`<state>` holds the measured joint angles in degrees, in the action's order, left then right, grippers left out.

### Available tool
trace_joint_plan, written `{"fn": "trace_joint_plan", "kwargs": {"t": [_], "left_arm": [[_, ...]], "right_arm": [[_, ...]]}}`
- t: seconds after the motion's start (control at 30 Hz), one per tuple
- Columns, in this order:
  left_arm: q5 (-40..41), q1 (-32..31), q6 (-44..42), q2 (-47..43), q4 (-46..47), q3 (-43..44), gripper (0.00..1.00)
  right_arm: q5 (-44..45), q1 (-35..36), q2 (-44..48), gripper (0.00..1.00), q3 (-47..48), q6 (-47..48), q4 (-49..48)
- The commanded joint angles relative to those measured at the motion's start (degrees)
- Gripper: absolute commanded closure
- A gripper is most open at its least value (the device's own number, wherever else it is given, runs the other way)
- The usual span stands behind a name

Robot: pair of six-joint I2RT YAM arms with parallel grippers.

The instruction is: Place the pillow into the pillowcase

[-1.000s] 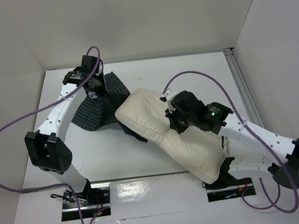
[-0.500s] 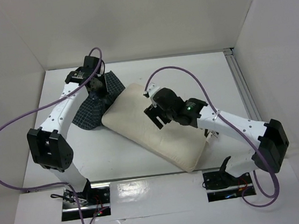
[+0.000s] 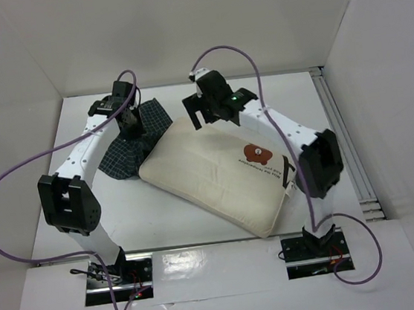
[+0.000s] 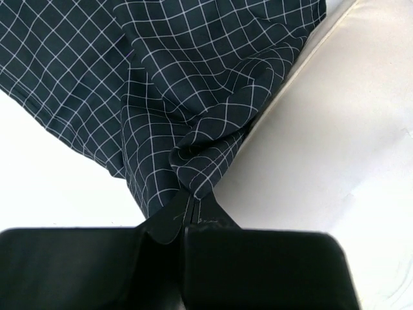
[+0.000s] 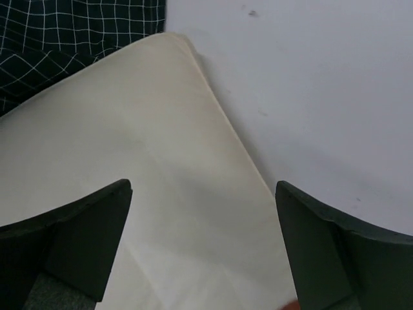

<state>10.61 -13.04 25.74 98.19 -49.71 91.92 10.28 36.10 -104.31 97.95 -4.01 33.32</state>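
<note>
Overhead camera looks steeply down from the near side, whole table [image 3: 162, 220] in frame. Left wrist view sits tight over the pillowcase [image 4: 193, 77]; right wrist view looks down close on the pillow [image 5: 129, 148]. Both share where pillow meets pillowcase.

Lab test cell: plain white panel walls [image 3: 200, 28] around a white table [image 3: 147, 221] with bolted-down arms [image 3: 79, 151].

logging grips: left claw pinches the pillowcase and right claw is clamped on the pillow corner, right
Not quite. The left claw does pinch the pillowcase, but the right claw is open over the pillow corner, clamped on nothing; the right wrist view shows it.
</note>
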Motion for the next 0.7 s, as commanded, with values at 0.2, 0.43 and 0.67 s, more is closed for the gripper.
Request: {"fn": "trace_joint_plan", "kwargs": {"t": [0.2,0.43,0.67], "left_arm": [[1.78,1.00,-0.07,-1.86,1.20,0.98,1.00],[0.55,1.00,-0.07,-1.86,1.20,0.98,1.00],[1.08,2.14,-0.07,-3.00,1.20,0.45,1.00]], "right_arm": [[-21.07,-4.98,-15.21,0.00,5.68,-1.09,-0.70],[-25.50,-3.05,-11.27,1.00,-5.13,-3.10,-8.26],[-23.38,-3.58,4.98,1.00,-16.20,2.51,-14.07]]}}
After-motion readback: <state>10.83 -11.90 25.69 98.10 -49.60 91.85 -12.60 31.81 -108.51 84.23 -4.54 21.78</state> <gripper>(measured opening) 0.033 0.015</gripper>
